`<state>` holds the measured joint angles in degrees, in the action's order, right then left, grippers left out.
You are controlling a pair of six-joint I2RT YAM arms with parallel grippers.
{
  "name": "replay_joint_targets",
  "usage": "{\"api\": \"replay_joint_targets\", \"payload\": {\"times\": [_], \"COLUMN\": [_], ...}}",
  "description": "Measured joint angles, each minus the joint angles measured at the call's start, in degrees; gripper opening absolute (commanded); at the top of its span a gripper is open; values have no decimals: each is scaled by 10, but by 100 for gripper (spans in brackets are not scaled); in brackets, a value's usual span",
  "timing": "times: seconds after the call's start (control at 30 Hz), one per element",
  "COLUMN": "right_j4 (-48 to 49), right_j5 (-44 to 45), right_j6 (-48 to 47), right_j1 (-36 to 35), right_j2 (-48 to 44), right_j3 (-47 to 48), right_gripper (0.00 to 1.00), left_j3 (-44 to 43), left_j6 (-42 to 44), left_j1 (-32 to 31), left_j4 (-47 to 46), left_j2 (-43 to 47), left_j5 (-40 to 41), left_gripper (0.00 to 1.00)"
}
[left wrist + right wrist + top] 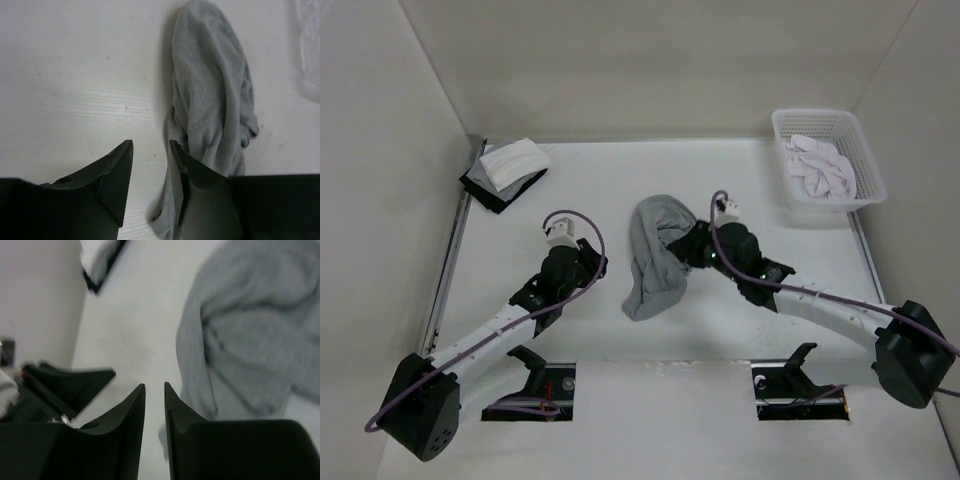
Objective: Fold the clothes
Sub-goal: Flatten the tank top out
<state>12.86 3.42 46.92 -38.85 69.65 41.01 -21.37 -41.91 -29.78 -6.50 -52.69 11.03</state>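
**Grey clothes lie bunched between two empty end effectors**

From above, the clothes (656, 258) lie crumpled in the middle of the counter (590, 180). Their long axis runs from a rounded far end to a narrow tail nearer the bases, leaning slightly left. The right arm (820, 300) reaches their right edge, while the left arm (500, 325) stands off to the left, apart from them. I'd guess the arms flank the clothes to spread them flat before any fold.

In the left wrist view, the left end effector (151, 145) is spread, with bare counter in the gap and nothing gripped. The clothes stretch away ahead and to the right, their near tail just beside one finger.

In the right wrist view, the right end effector (154, 386) is parted only a slit and is empty. The grey folds sit just to its right.
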Motion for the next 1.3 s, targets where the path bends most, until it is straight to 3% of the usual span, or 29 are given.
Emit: {"api": "replay_joint_targets", "payload": {"times": [0.1, 0.23, 0.43, 0.6, 0.63, 0.73, 0.83, 0.93, 1.03, 1.17, 1.3], "right_j4": [-45, -116, -105, -39, -30, -16, -12, -15, -27, -63, -125], "right_j5": [34, 58, 80, 127, 134, 162, 184, 214, 236, 260, 264], "right_j6": [-1, 38, 116, 171, 176, 188, 193, 184, 177, 173, 156], "right_j1": [-87, -196, -297, -305, -304, -298, -283, -268, -243, -189, -184], "right_j2": [-5, -12, 97, 184, 192, 218, 233, 214, 136, 6, -69], "right_j3": [-50, -101, -82, -53, -50, -41, -36, -46, -85, -139, -158], "right_gripper": [47, 54, 61, 53, 48, 18, 6, 5, 10, 34, 28], "left_j3": [0, 19, 22, 16, 15, 12, 12, 12, 12, 12, 10], "left_j6": [3, 3, -1, -1, -1, -1, -1, -1, -1, -1, 0], "left_j1": [-40, -85, -85, -93, -94, -94, -94, -94, -95, -102, -112], "left_j4": [24, 52, 45, 28, 25, 16, 13, 10, 6, -12, -30], "left_j2": [-29, -44, -58, -94, -96, -103, -105, -105, -106, -121, -162], "left_j5": [11, 30, 51, 52, 52, 52, 52, 52, 52, 51, 45], "left_gripper": [33, 35, 36, 37, 37, 37, 37, 39, 41, 44, 43]}}
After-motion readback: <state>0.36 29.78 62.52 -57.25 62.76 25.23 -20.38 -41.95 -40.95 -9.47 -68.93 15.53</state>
